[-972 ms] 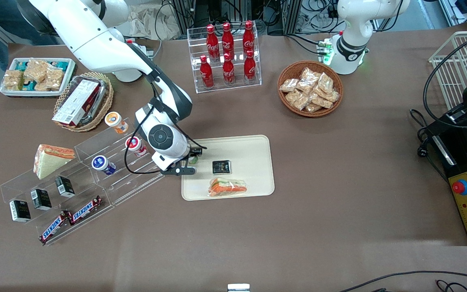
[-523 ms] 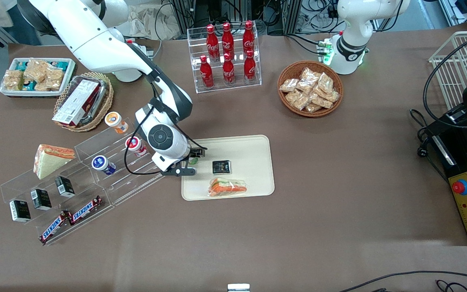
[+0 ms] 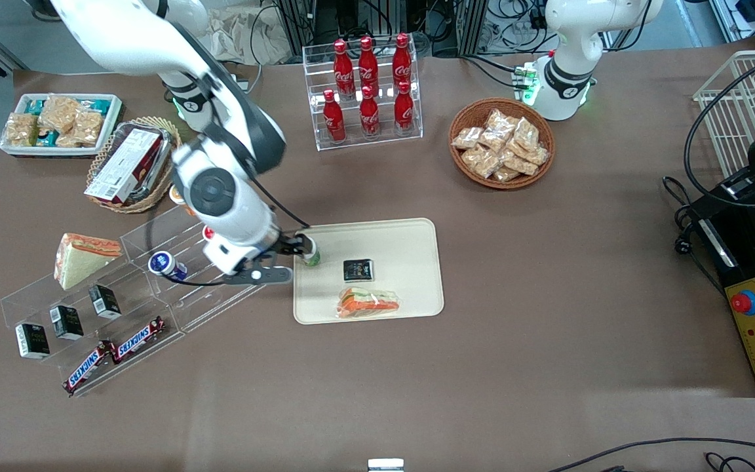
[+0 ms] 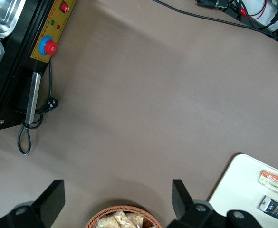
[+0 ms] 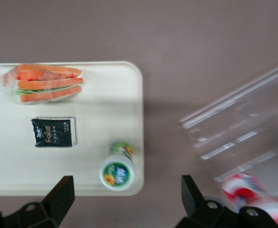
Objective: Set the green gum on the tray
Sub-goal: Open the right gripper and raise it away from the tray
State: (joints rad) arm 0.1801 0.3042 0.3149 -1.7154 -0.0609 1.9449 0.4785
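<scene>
Cream plastic is what your green gum (image 3: 312, 252) stands on now: the tray (image 3: 410, 236), at the edge nearest the working arm's end of the worktop (image 3: 548, 367). Your wrist camera looks down on its white lid with the green-and-yellow label (image 5: 117, 172), upright and just inside the tray's (image 5: 96, 99) rim. Your gripper (image 3: 293, 244) hangs above that same tray edge, its fingers (image 5: 58, 194) spread wide apart and holding nothing; the bottle stands free between and below them.

Also on the tray you have a small black packet (image 3: 358, 269), near the gum and toward the parked arm's end from it, and a wrapped sandwich (image 3: 369, 303) nearer the front camera than that packet. From the wrist you see the packet (image 5: 53, 132) and the sandwich (image 5: 43, 83) apart from each other and from the gum.

Beside the tray, toward the working arm's end, sits the clear acrylic stepped rack (image 3: 174, 282). On it you can see a blue-bodied bottle (image 3: 166, 265), and the arm partly hides a red-lidded bottle (image 3: 209, 232); its red-and-white top also shows in the wrist view (image 5: 253, 197). Two Snickers bars (image 3: 115, 354) lie on the rack's lowest step, nearest the front camera.
</scene>
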